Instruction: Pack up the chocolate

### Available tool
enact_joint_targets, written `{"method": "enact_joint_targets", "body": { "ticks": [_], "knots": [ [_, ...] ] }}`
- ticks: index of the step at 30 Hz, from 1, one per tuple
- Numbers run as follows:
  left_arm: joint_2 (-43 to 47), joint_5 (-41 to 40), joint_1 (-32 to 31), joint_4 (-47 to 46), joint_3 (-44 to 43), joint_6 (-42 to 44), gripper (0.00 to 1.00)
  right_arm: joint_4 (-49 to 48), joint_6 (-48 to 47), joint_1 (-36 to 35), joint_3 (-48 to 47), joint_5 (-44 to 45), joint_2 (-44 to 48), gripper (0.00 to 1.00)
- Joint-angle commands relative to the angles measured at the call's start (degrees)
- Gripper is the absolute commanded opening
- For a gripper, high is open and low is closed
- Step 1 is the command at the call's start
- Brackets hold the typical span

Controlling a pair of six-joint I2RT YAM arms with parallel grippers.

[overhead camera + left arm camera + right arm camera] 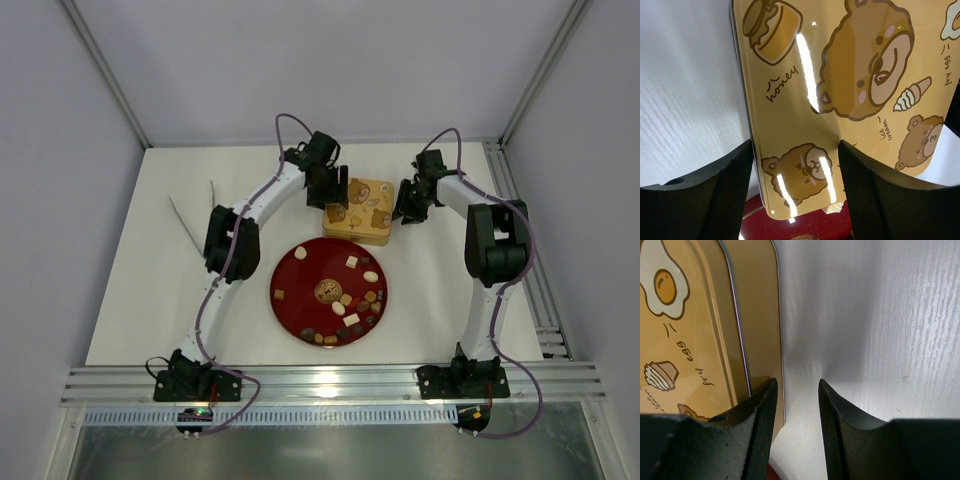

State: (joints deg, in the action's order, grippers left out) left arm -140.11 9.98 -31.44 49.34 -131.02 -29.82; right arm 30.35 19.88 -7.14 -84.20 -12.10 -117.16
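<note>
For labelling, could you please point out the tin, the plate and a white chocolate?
tin (364, 212): top external view, printed lid.
plate (303, 279): top external view, bare surface.
white chocolate (300, 253): top external view, its middle.

The left arm (232, 246) and right arm (495, 246) share one build: slim white links joined by bulky black joint housings. A thin purple cable (279, 128) loops along each, running from the black base (185, 380) up to the wrist. The left fingers (705, 200) and right fingers (860, 440) are matte black, their inner faces finely ribbed.
</note>
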Motion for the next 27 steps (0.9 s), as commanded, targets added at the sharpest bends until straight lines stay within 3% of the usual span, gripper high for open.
{"method": "enact_joint_targets", "body": {
  "ticks": [1,15,27],
  "knots": [
    [-1.13,-0.04,-1.96,1.46,-2.22,1.26,0.67,-3.01,1.65,-1.74,-0.7,-3.46,-0.43,0.41],
    [-4.29,-5.75,-1.96,7.43,-3.89,0.73,0.68,-2.48,1.83,0.37,1.76,-1.0,2.81,0.49],
    [-1.39,-7.6,-1.61,3.66,6.99,-3.04,0.68,-4.77,4.9,3.44,4.22,-1.44,6.24,0.54]
  ]
}}
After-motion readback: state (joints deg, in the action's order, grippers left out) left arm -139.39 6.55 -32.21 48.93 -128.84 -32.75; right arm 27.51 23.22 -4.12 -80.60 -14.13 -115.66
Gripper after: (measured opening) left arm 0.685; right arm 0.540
